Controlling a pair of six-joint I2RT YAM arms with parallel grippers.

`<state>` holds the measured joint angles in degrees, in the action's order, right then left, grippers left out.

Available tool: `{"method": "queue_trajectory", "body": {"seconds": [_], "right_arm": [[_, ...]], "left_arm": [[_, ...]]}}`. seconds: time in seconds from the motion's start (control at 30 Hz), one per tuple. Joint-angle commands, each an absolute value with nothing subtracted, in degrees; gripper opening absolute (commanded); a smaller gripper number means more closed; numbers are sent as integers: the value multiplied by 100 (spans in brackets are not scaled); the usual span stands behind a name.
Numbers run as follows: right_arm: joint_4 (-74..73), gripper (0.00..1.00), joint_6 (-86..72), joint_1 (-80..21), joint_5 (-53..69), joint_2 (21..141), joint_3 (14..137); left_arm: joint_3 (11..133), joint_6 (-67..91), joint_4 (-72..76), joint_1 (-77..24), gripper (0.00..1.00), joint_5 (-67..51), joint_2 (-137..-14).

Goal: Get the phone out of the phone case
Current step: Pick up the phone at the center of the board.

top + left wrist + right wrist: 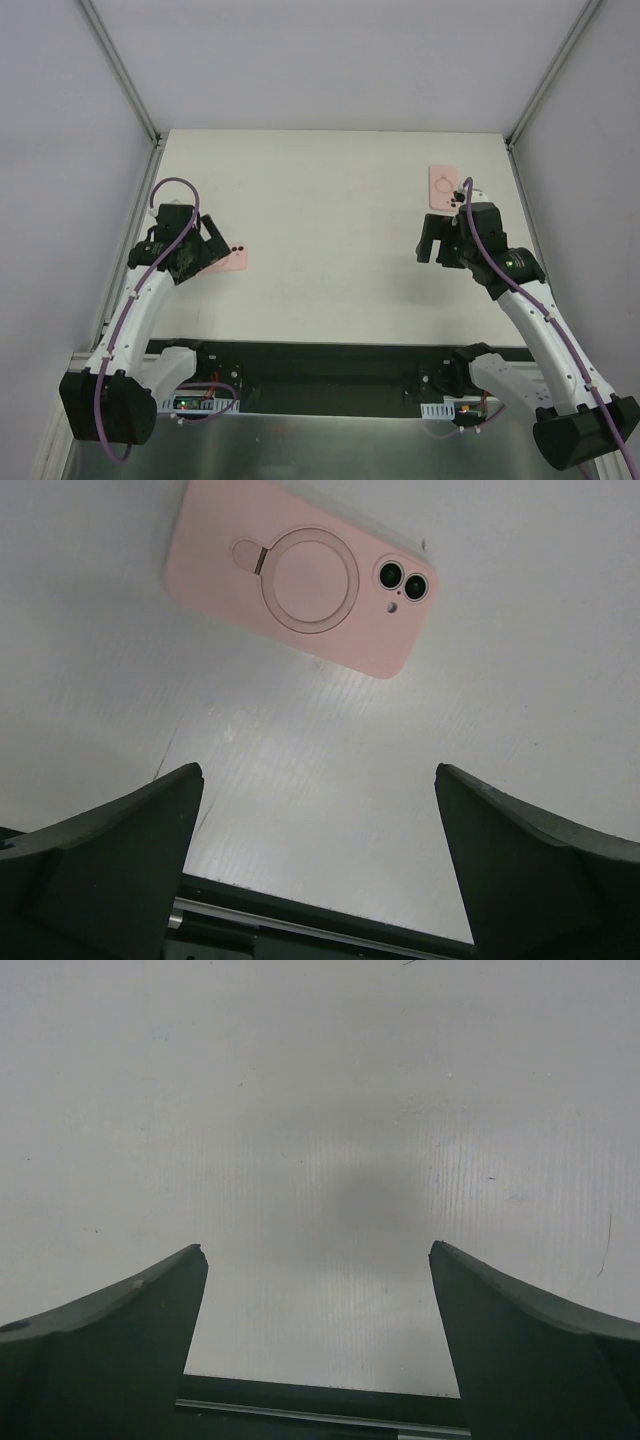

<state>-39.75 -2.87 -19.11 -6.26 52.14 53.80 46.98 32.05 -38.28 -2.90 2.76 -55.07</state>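
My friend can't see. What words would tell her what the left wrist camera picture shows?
A pink phone case lies back-up on the white table, with a round ring in its middle and two camera lenses at one corner. Below it, the left gripper's two dark fingers stand wide apart, holding nothing.

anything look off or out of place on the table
Nothing looks spilled or damaged. One oddity is that there are two pink cases. The phone case lies back up before the open left end effector, and a second pink case lies across the table, at the right.
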Motion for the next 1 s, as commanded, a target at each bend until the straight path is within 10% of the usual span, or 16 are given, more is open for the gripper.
{"method": "queue_trajectory", "body": {"seconds": [0.0, 0.97], "right_arm": [[-3938, 96, -220, -1951, -703, 5115, 5520], [-4060, 96, -202, -1934, -475, 4861, 5397]], "left_arm": [[4930, 3594, -4209, -246, 99, 597, -5739], [6424, 6582, -4693, 352, 99, 70, -9386]]}}
